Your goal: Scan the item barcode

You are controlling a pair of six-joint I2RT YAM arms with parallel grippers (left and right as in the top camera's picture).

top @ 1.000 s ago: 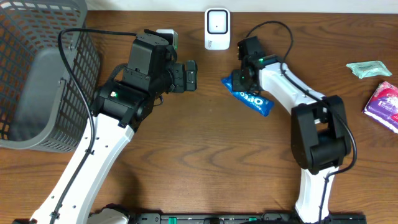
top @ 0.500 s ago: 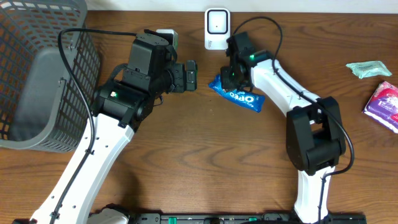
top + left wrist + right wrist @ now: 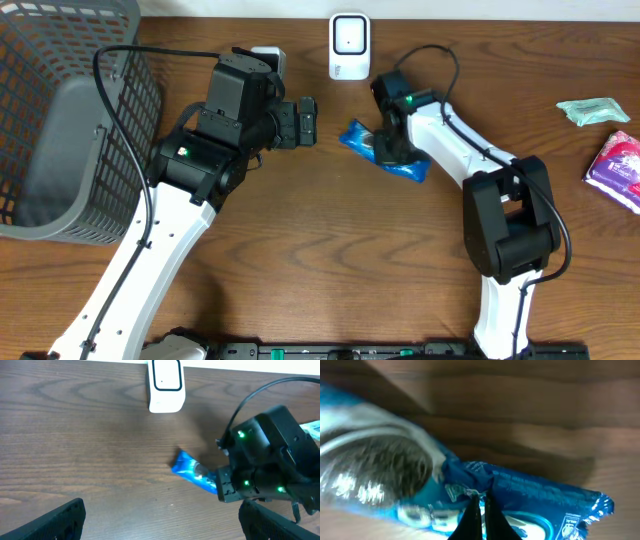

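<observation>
One desk [image 3: 330, 250]: brown wood that carries everything; if the blue cookie pack [image 3: 355, 135] dropped here, it could land code side down

Wire basket [image 3: 60, 120]: far left, well apart from the work, so no hazard

Left arm [image 3: 190, 160]: parked between the basket and the pack, with the left pincer [image 3: 160, 520] spread wide, empty and facing the pack; a leftward swing by the other arm could knock the pack against it

Right arm [image 3: 470, 150]: reaches in from the right and bends over the pack; its wrist hides much of the wrapper from above, and could shade the code from the reader too

Scanner [image 3: 349, 45]: white, upright at the back edge of the desk, with its window facing forward; the pack sits near it, in front and a little to the right, not squarely before the window, so a read may miss

Pack position [image 3: 187, 467]: lies slantwise, with one crimped end toward the scanner; I cannot tell whether it is clear of the desk, and no barcode is legible in any view

Right pincer [image 3: 481, 510]: closed tight, tips meeting on a thin fold of the wrapper film near the middle of the pack

Likeliest failure: the glossy film slides out of that narrow pinch when the pack is tilted, or the pack twists on the single hold so the wrong face meets the window
</observation>
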